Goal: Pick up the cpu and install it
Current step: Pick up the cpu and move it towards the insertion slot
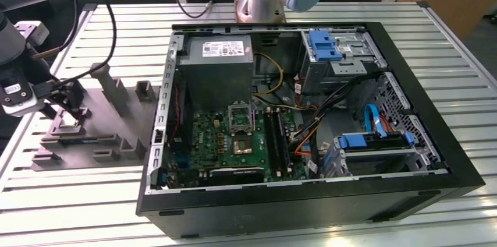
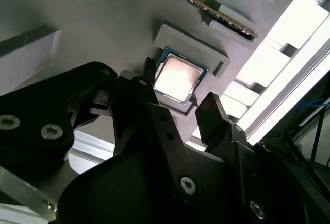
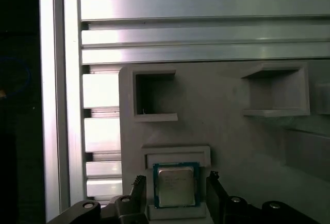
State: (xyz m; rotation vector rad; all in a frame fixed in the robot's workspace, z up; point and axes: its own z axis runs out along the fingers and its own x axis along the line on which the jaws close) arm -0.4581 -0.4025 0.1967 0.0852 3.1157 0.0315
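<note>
While the gripper (image 3: 175, 182) hangs low over the grey holder tray (image 3: 227, 126), its black fingers (image 3: 138, 185) stand apart, one on each side of the cpu (image 3: 176, 188). The cpu lies flat in a shallow pocket of this tray, silver top up. The fingers seem just beside its edges, perhaps not touching. The tray rests on the slatted table (image 1: 116, 200), beside the open computer case (image 1: 435, 113).

Nothing legible except "DELL" on the green motherboard. White label (image 1: 227, 49) on the grey power supply (image 1: 217, 78): print too small to read. The cpu (image 3: 176, 184) lid has faint printed lines in the first wrist view, illegible. Small white tag (image 1: 11, 88) on the arm (image 1: 11, 40), exterior view's left: unreadable.
</note>
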